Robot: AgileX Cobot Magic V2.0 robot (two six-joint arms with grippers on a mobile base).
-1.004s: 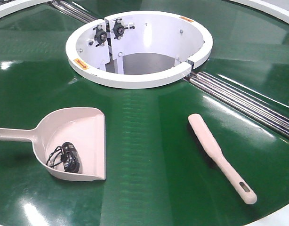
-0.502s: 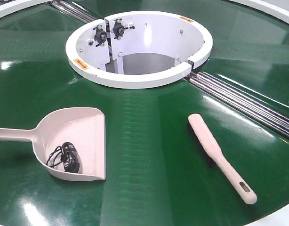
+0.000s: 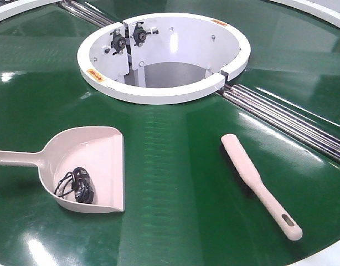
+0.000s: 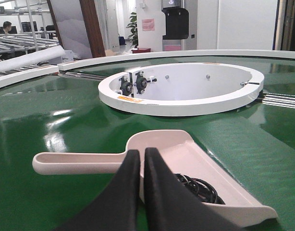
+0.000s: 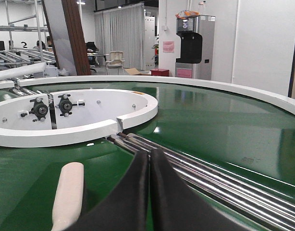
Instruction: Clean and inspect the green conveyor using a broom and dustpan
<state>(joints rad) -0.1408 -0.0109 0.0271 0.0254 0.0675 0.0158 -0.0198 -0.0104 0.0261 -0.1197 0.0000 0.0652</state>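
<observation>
A glossy green conveyor point(image 3: 175, 183) curves around a white circular hub point(image 3: 164, 91), with silver rollers point(image 3: 286, 119) crossing the belt to the hub's right. A pale pink dustpan point(image 3: 89, 166) lies flat on the belt at the left, its thin handle pointing left and its wide mouth facing right. A tangle of thin black cord point(image 3: 76, 185) sits inside the pan. Well apart to the right, the broom point(image 3: 258, 185) lies flat on the belt, slotted handle toward the near edge. The left gripper point(image 4: 141, 156) is held level well above the belt, back from the dustpan, black fingers pressed together, holding nothing. The right gripper point(image 5: 149, 156) is held level well above the belt, away from the broom, also closed and empty.
</observation>
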